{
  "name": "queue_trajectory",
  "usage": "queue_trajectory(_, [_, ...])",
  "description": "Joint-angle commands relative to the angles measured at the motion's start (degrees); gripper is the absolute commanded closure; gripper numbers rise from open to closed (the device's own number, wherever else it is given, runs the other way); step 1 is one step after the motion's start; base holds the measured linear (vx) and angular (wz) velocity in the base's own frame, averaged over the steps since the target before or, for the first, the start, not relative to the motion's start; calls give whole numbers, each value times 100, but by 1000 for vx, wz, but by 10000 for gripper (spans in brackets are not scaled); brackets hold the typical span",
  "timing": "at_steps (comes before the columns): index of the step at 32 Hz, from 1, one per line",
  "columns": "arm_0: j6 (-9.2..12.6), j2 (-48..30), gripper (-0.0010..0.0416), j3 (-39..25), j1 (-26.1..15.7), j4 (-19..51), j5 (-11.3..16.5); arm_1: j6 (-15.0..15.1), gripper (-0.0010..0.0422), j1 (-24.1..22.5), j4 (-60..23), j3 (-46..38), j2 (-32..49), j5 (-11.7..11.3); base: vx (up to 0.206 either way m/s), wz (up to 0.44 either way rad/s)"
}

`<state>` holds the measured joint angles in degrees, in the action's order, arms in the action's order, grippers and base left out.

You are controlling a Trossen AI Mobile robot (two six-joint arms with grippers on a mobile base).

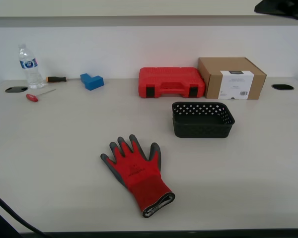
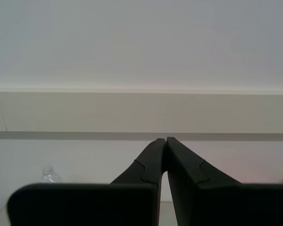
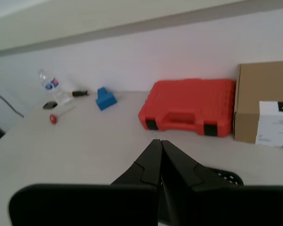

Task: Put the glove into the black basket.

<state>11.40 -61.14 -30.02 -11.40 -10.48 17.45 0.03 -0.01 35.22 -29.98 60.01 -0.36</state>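
Note:
The glove [image 1: 137, 172] is red knit with dark grey coated fingertips and lies flat on the white table, fingers toward the back, cuff toward the front edge. The black basket [image 1: 202, 119], perforated and empty, stands behind it toward the exterior view's right. My first gripper [image 3: 158, 141] is shut and empty, held above the table; a bit of the basket's rim [image 3: 231, 178] shows beside its fingers. My second gripper [image 2: 163, 140] is shut and empty, raised and facing the wall. The glove shows in neither wrist view.
A red plastic tool case [image 1: 171, 82] and a brown cardboard box [image 1: 232, 78] stand behind the basket. A water bottle [image 1: 29, 66], two screwdrivers [image 1: 38, 94] and a blue block [image 1: 92, 81] lie at the back left. Part of an arm [image 1: 283, 7] shows at top right.

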Motion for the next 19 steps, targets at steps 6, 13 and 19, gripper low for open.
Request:
queue_trajectory(6, [-385,-1036,405,-363,-903,767,157,0,412,0,20,-2,2,-4,0,0])
queue_trajectory(13, [-892,-2726,405,-1585,-1867,1502,177,2,412,2,17,-2,2,-4,0,0])
queue_trajectory(19, [-1038,-4054,405,-2675,-2546,1891,232,2,412,2,11,-2,2,-4,0,0])
